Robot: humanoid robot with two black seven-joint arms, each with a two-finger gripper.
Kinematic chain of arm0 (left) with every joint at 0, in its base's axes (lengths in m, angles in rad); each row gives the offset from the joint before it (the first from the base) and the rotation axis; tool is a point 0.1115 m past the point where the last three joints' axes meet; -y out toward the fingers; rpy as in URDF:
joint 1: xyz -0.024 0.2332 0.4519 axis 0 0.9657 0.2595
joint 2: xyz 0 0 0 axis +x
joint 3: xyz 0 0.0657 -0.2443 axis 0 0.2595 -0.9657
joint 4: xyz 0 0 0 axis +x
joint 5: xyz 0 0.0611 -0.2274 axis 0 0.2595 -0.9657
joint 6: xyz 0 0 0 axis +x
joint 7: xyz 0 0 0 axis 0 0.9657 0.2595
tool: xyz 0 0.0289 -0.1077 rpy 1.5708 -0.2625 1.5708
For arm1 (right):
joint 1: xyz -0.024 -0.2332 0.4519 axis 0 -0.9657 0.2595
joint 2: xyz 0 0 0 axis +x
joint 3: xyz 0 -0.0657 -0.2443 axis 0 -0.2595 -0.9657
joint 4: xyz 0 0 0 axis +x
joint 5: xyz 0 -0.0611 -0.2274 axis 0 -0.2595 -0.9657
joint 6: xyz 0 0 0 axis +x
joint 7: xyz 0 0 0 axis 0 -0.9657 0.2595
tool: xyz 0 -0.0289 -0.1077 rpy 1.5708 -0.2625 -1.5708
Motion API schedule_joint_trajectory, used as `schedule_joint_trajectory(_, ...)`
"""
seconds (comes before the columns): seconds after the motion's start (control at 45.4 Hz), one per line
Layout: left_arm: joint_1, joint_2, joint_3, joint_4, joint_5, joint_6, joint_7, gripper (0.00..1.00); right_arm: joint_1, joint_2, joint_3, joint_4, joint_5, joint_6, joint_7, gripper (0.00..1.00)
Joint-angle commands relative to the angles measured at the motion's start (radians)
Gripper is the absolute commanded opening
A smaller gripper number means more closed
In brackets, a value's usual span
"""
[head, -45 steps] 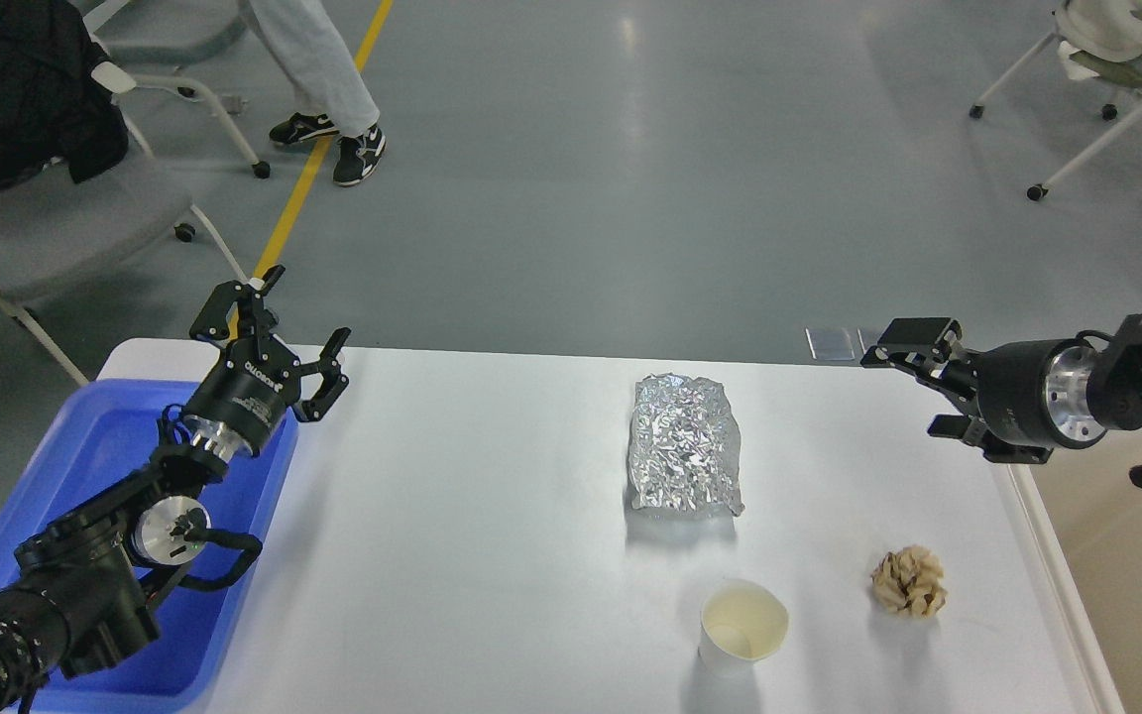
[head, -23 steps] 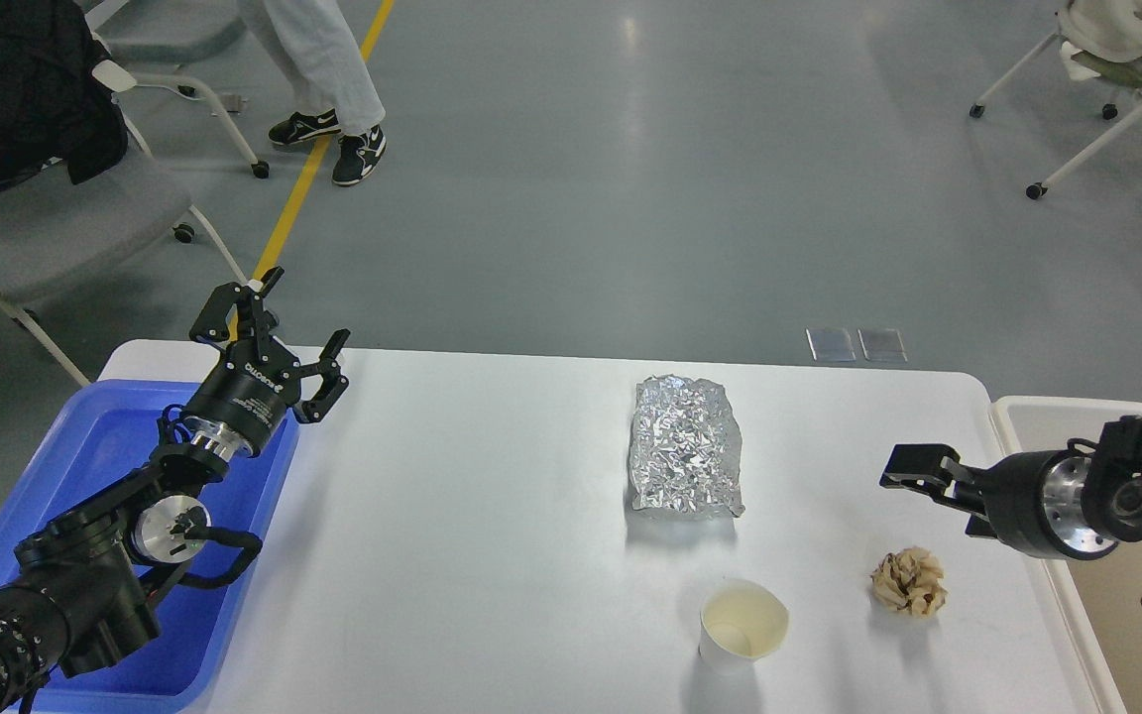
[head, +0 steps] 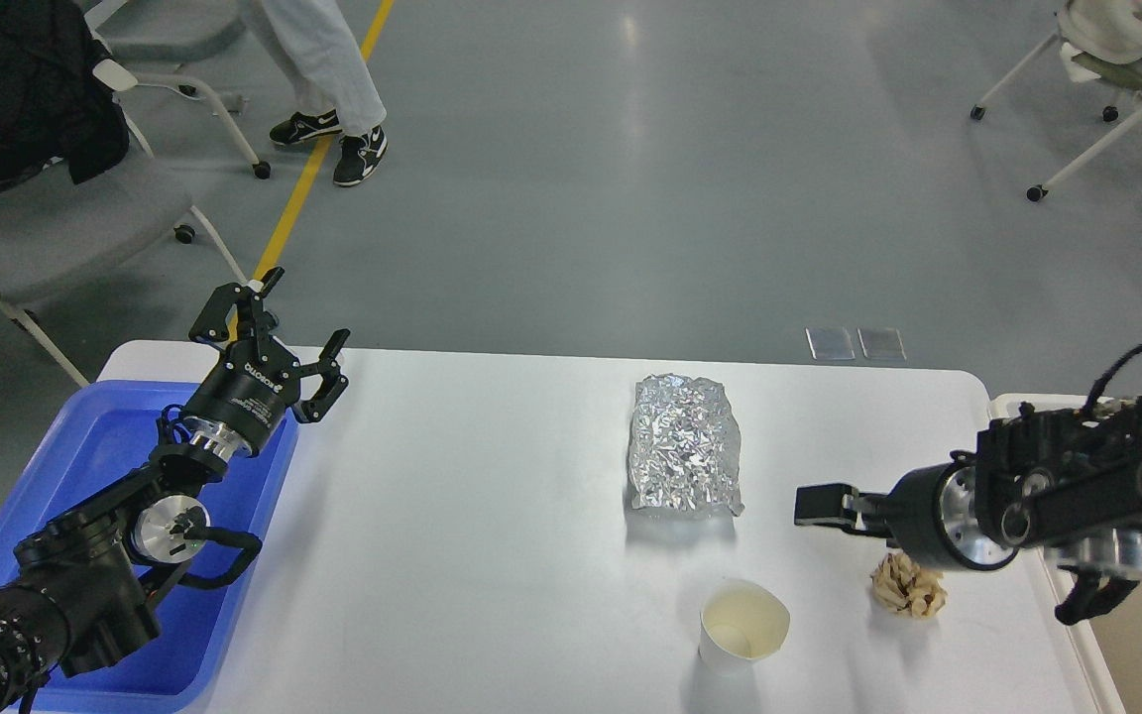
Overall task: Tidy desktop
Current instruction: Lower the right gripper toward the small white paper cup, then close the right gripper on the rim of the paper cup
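The white desktop [head: 472, 516] carries a crumpled sheet of silver foil [head: 685, 458], an empty white paper cup [head: 742, 623] and a crumpled brown paper ball [head: 908, 585]. My left gripper [head: 291, 322] is open and empty, raised over the far left corner of the desktop beside the blue tub [head: 85, 466]. My right gripper [head: 822, 504] reaches in from the right, well above the desktop, between the foil and the paper ball in the picture. It is seen side-on as one dark piece, so its fingers cannot be told apart. It holds nothing that shows.
A beige-white tub [head: 1012, 407] stands off the desktop's right edge, mostly hidden by my right arm. Chairs on castors [head: 56, 218] and a person's legs [head: 323, 79] are on the grey floor beyond the desktop.
My right arm has swung down and to the left, from above the far right corner to a spot still well above the desktop, near the paper ball in the picture. The left arm has not moved.
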Motion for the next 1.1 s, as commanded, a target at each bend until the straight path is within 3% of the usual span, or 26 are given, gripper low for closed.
schedule_joint_trajectory(0.0,0.0,0.0,0.0,0.0,0.0,0.0,-0.002,1.0,-0.011,0.153,-0.002,0.003,0.0,-0.001,0.001,1.0)
schedule_joint_trajectory(0.397,0.0,0.0,0.0,0.0,0.001,0.0,0.0,1.0,-0.055,0.214,-0.004,0.003,0.003,-0.018,-0.002,1.0)
schedule_joint_trajectory(0.926,0.0,0.0,0.0,0.0,0.0,0.0,-0.002,1.0,-0.223,0.222,0.002,-0.034,0.018,-0.14,-0.002,1.0)
schedule_joint_trajectory(1.036,0.0,0.0,0.0,0.0,0.0,0.0,-0.002,1.0,-0.243,0.234,0.01,-0.052,0.061,-0.183,0.004,0.97)
schedule_joint_trajectory(1.08,0.0,0.0,0.0,0.0,0.0,0.0,0.0,1.0,-0.252,0.236,0.01,-0.054,0.066,-0.194,0.012,0.88)
